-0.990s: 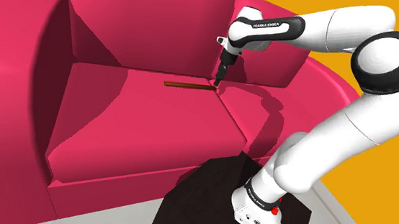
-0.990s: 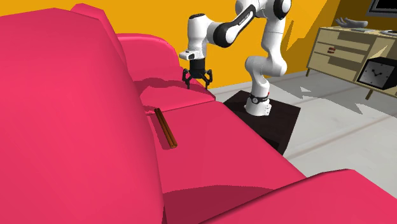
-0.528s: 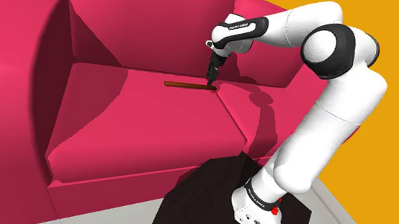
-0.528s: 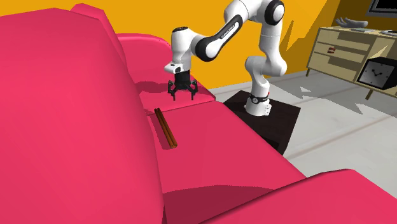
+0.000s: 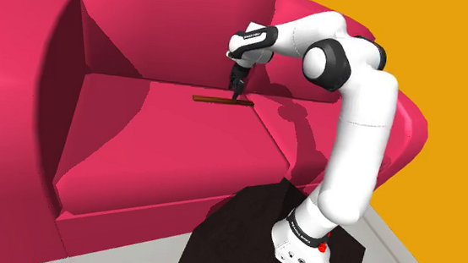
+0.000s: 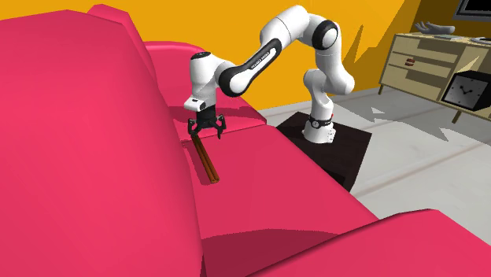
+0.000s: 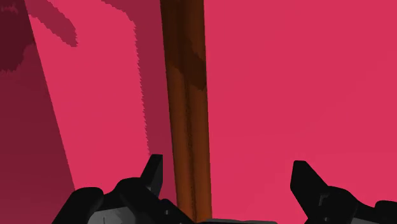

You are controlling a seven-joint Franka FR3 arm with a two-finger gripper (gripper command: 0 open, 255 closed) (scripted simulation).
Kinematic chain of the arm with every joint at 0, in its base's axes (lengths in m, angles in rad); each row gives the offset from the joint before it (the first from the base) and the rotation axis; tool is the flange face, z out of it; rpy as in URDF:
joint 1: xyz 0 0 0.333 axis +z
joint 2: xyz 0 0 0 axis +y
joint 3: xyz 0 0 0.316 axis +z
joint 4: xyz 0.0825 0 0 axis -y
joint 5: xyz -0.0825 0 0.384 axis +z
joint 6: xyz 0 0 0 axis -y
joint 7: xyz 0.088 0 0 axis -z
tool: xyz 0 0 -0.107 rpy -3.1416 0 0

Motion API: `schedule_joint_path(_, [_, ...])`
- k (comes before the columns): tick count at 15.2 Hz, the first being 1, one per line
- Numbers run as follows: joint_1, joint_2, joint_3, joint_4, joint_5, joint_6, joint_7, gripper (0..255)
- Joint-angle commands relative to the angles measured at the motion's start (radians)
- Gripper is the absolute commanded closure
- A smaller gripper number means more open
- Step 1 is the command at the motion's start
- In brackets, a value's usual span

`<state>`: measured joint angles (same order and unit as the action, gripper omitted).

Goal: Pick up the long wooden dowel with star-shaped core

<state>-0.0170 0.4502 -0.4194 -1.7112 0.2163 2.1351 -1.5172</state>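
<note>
Brown against the crimson sofa (image 5: pixel 163 147), the dowel (image 5: pixel 217 100) lies flat along the rear edge of the seat cushion, at the foot of the backrest. Over the last second we have swung the gripper (image 5: pixel 236 93) from the seam between the cushions across to the dowel, and it now hangs over the end nearer the arm. The fingers are spread. In the wrist view the dowel (image 7: pixel 188 114) runs between them, closer to one finger (image 7: pixel 153 172) than to the other, and neither grips it. We judge the approach nearly done: what remains is to centre, descend and close.

By our count there is one dowel (image 6: pixel 205 160), one gripper (image 6: pixel 206 132) with two fingers, one sofa, one black stand (image 5: pixel 242 229), one sideboard (image 6: pixel 425 63) and one clock (image 6: pixel 470 88).
</note>
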Motion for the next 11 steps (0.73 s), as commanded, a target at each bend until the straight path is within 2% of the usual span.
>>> schedule_joint_path(1, [-0.027,0.084,0.024,0.083,0.02,0.0,-0.062,0])
schedule_joint_path(2, [-0.039,0.119,0.034,0.125,0.025,-0.006,-0.084,0])
schedule_joint_path(11, [-0.048,0.17,0.05,0.099,0.047,0.068,-0.097,0])
